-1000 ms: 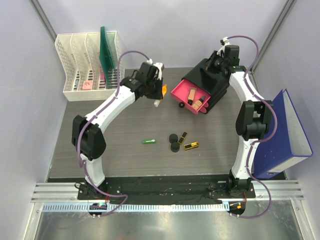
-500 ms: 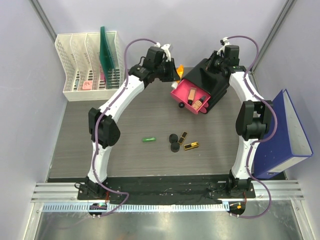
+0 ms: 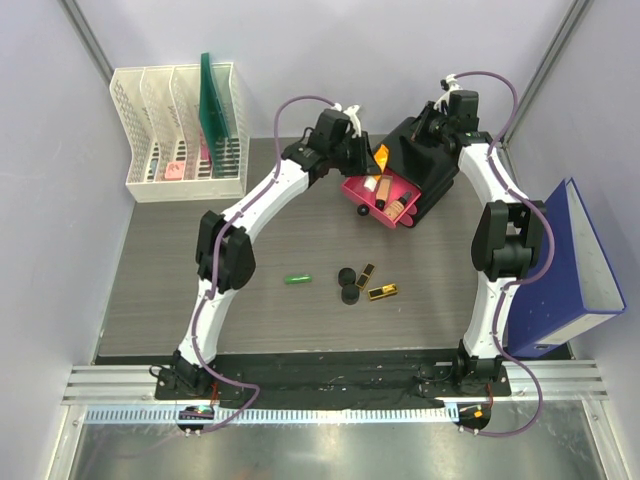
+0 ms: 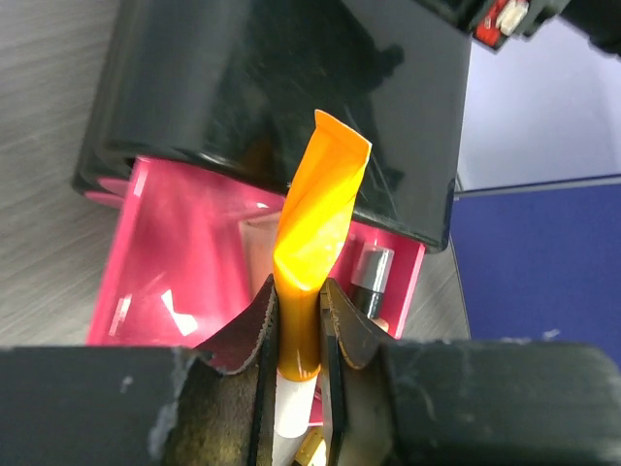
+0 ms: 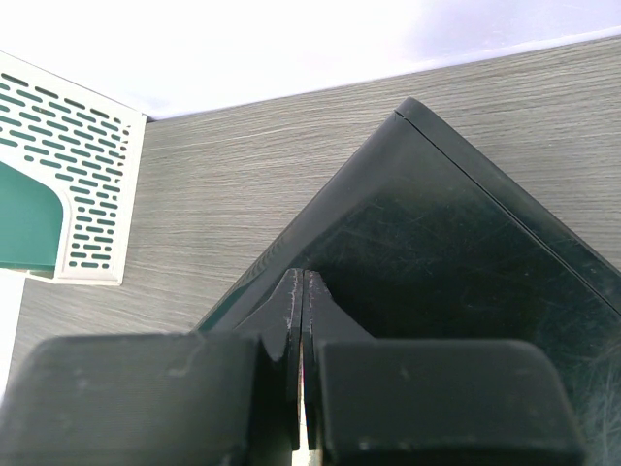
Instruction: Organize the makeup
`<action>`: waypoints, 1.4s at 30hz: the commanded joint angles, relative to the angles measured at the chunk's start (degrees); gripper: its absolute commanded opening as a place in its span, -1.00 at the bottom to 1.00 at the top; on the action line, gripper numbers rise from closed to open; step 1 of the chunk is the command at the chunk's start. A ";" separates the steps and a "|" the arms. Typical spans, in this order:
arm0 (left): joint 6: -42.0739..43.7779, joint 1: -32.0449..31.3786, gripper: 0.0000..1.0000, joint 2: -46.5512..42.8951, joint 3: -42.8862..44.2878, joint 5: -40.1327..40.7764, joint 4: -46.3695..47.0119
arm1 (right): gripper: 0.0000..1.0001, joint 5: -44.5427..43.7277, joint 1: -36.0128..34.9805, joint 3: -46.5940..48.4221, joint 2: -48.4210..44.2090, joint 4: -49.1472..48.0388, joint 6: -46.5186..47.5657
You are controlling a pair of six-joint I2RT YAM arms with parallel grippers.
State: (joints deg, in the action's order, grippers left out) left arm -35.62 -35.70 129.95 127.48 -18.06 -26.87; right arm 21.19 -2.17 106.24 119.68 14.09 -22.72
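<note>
Left pincer (image 4: pixel 299 303) clamps orange tube (image 4: pixel 318 209) above pink drawer (image 4: pixel 155 252); next, likely: lower, release inside. Right pincer (image 5: pixel 303 291) closed, empty, against black box (image 5: pixel 437 262).

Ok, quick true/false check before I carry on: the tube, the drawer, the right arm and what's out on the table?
1. The left gripper is shut on the orange tube. True.
2. The pink drawer is pushed closed. False: it is pulled out, and the tube hangs over it.
3. The right gripper is open above the drawer. False: its jaws are shut, at the top of the black box.
4. The green tube lies on the table. True.
5. Both round compacts are in the drawer. False: they lie on the table, next to the gold-black sticks.
</note>
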 commanded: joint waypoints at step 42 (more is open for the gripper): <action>0.11 0.46 -0.46 -1.90 -0.74 10.68 5.43 | -0.98 -3.08 0.07 -5.25 7.94 18.96 2.07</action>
State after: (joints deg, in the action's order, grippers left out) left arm -35.03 -35.62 129.64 123.61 -8.58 -25.04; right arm 21.85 -2.07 106.32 120.05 13.39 -22.92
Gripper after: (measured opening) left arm 0.296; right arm 0.015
